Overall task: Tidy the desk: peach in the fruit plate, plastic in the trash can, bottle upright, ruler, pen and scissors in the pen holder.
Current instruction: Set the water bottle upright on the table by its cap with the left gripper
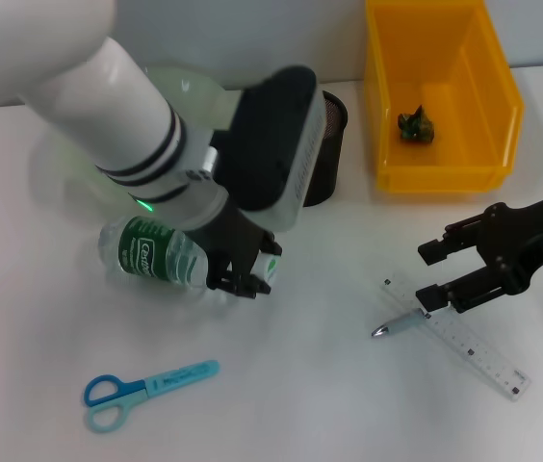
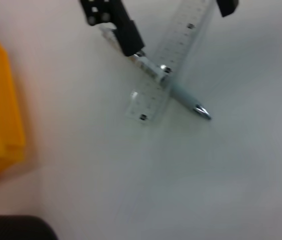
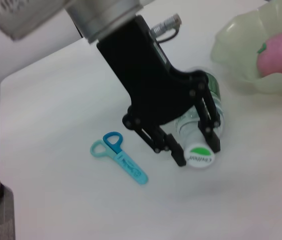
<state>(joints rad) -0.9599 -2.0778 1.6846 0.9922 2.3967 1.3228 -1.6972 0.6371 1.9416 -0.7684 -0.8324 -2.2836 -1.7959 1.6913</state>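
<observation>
Nearest, at the lower left of the head view, the blue scissors (image 1: 146,389) lie flat on the white desk (image 1: 300,404), and at the lower right the pen (image 1: 399,325) lies crossed with the clear ruler (image 1: 469,343), the left gripper just above them with fingers apart and nothing between. At mid-left the right gripper has its fingers around the neck of the lying bottle (image 1: 156,252). Farthest back are the black mesh pen holder (image 1: 327,144), the pale green fruit plate (image 3: 241,45) holding the peach (image 3: 280,54), and at upper right the yellow trash can (image 1: 442,96) with a dark crumpled plastic piece (image 1: 416,126) inside.
</observation>
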